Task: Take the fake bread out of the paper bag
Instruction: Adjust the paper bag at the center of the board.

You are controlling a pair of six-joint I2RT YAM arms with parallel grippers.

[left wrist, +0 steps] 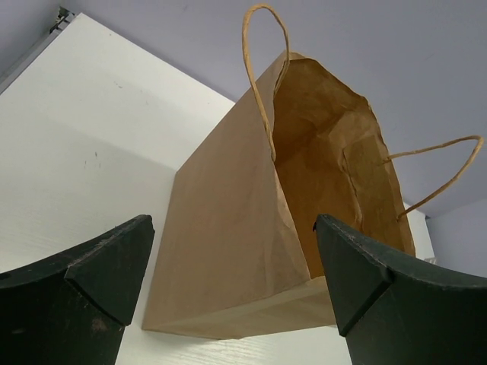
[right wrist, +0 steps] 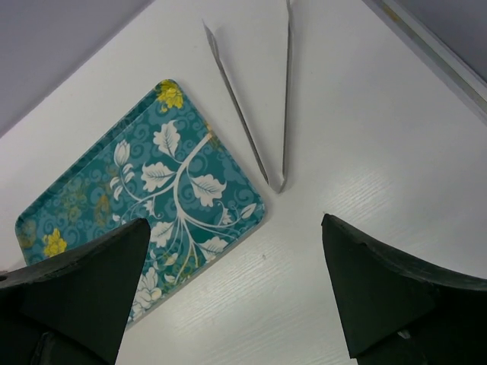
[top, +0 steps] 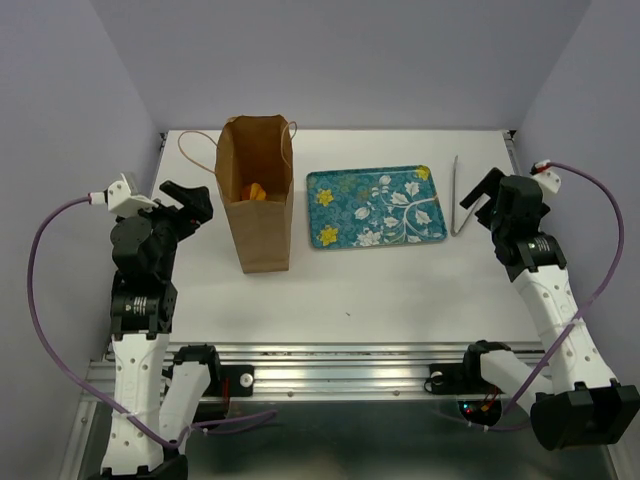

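- Hovering off the table [top: 400,285], my left pincer [top: 188,203] is spread wide and grips nothing; it sits just left of the paper bag [top: 262,235] without touching it.
- From my left wrist, only the two dark finger pads [left wrist: 91,281] show at the lower corners, cut off by the frame, with the bag [left wrist: 228,251] standing upright between and beyond them.
- The bag's mouth gapes open. In the left wrist view I see only creased brown paper inside; the bottom is out of sight.
- From above, a small patch of orange, the fake bread [top: 256,191], shows deep inside the bag. I cannot tell which pieces it is, or how many.
- One cord handle [top: 196,152] loops out to the bag's left; the other is hard to pick out from above, though both show from my left wrist.
- My right pincer [top: 478,197] is also released and spread, holding nothing, out near the table's right edge.
- Below it lies a pair of metal tongs [right wrist: 237,106]; one of their far ends runs out of the top of the right wrist view.
- The floral tray [right wrist: 144,190] sits just beside the tongs' joined end, its near corner hidden behind my finger. From above, the tray [top: 375,207] lies flat between bag and tongs, touching neither.
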